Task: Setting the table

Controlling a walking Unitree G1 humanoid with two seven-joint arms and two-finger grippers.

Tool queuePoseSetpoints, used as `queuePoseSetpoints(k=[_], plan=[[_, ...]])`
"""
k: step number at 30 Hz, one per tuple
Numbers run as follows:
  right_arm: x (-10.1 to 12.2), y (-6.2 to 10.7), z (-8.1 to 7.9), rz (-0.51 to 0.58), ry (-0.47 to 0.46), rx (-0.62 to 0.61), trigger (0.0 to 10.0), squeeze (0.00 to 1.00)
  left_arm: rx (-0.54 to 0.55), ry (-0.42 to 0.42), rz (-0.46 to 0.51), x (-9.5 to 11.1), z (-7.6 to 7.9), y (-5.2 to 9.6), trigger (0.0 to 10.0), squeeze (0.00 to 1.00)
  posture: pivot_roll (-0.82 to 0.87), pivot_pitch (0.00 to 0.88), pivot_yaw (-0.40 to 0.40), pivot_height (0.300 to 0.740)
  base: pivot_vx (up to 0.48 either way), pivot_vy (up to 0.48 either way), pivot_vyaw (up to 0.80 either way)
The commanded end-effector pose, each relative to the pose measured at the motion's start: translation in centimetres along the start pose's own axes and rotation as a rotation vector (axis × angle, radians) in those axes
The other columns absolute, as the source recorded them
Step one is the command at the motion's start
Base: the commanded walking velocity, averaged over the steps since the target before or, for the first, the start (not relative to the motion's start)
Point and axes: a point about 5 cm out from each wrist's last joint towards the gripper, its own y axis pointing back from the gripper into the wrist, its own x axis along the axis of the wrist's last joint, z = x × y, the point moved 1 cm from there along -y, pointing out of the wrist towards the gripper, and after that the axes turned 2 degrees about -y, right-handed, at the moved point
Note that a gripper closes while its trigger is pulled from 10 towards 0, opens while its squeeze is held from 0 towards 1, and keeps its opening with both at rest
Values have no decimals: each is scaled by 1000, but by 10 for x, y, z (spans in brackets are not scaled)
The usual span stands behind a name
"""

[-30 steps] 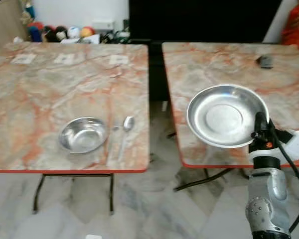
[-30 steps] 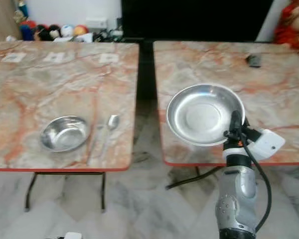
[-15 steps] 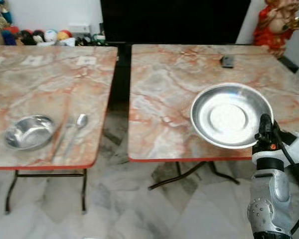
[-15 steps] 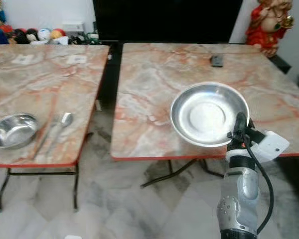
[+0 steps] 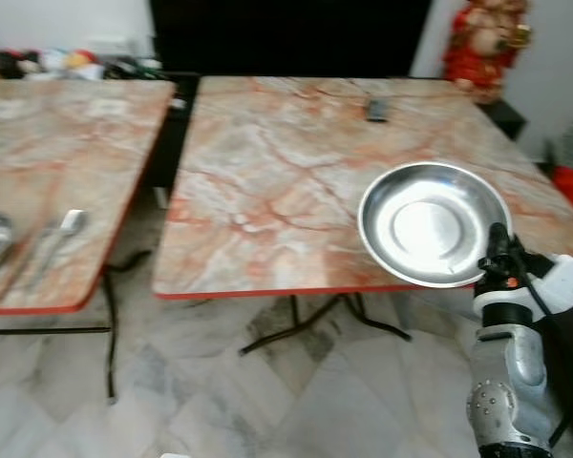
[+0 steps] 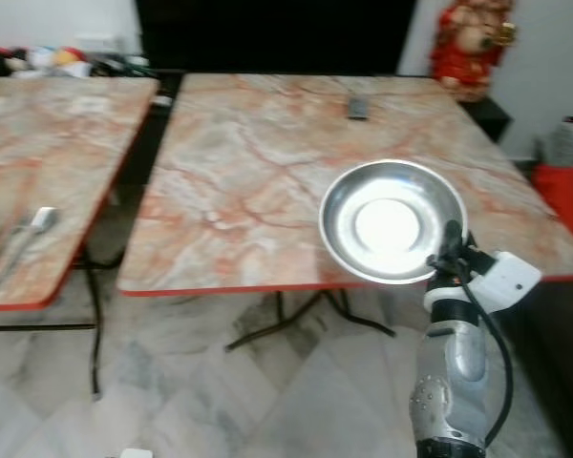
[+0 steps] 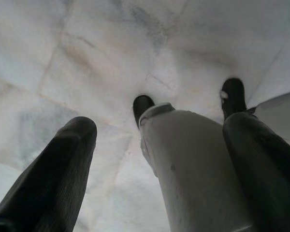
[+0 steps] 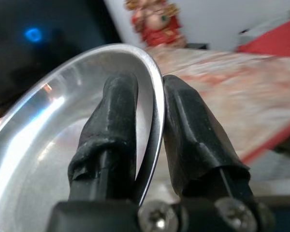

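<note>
From the head camera, your right gripper (image 5: 498, 250) held the steel plate (image 5: 430, 222) by its 4 o'clock rim, above the near right corner of the marble table (image 5: 296, 172). Right wrist: fingers (image 8: 117, 125) pinched the rim. Left wrist: your left gripper (image 7: 154, 164) hung spread wide over the floor (image 7: 87, 58), holding nothing.

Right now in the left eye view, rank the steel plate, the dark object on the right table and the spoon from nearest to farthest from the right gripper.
1. Steel plate: its rim is clamped in the right gripper, over the right table's near edge.
2. Small dark object: toward the far side of the right table.
3. Spoon: on the left table, across the gap.
</note>
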Motion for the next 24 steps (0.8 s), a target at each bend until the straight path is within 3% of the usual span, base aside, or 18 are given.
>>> queuePoseSetpoints(k=[1, 11, 24], plan=[[6, -1, 0, 31, 12, 2, 10000, 0, 1, -3, -57, -15, -1, 3, 10000, 0, 6, 116, -45, 740, 0, 0, 0], [3, -2, -2, 20, 13, 3, 10000, 0, 0, 18, -47, -11, 2, 2, 10000, 0, 7, 121, -52, 740, 0, 0, 0], [0, -3, -1, 0, 13, -17, 10000, 0, 1, 23, -45, -10, 1, 1, 10000, 0, 8, 126, -54, 740, 265, 0, -35]])
